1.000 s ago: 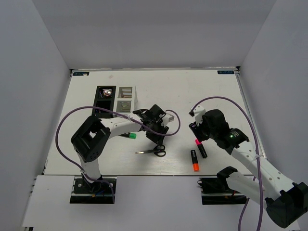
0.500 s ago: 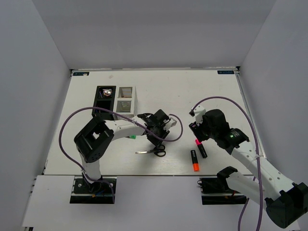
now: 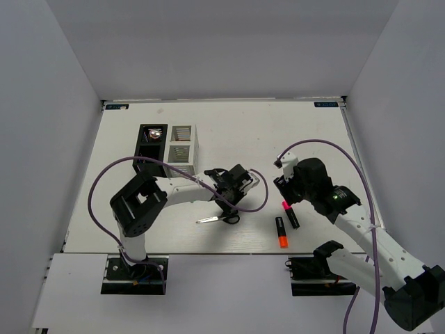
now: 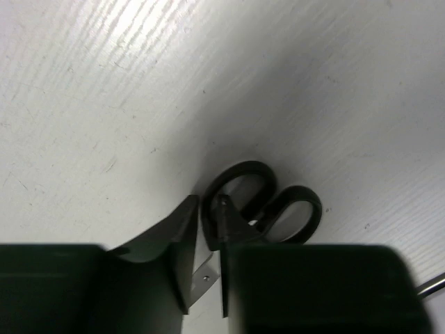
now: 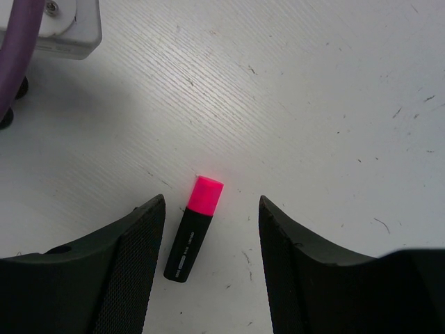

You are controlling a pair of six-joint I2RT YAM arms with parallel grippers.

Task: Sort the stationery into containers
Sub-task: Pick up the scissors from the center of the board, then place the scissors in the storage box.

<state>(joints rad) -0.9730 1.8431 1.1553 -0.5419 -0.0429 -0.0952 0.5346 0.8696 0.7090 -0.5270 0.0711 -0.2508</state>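
Observation:
Black-handled scissors [image 3: 217, 219] lie on the table left of centre. My left gripper [image 3: 231, 200] is down on them. In the left wrist view its jaws [image 4: 206, 207] are nearly together around one side of a handle loop of the scissors [image 4: 295, 209]. My right gripper [image 3: 285, 197] hangs open well above a black marker with a pink cap [image 5: 188, 240], which shows between the fingers [image 5: 211, 202] in the right wrist view. It also shows in the top view [image 3: 289, 214]. An orange-capped marker [image 3: 280, 232] lies beside it.
The black mesh organiser [image 3: 149, 144] and the white one [image 3: 182, 143] stand side by side at the back left. The left arm's purple cable [image 3: 259, 197] loops over the table near the scissors. Part of the left arm's white wrist mount [image 5: 52, 28] shows in the right wrist view.
My left gripper has moved nearer and lower onto the scissors' handles, the left forearm covering the green-capped marker's spot. The right arm and both markers have not moved.

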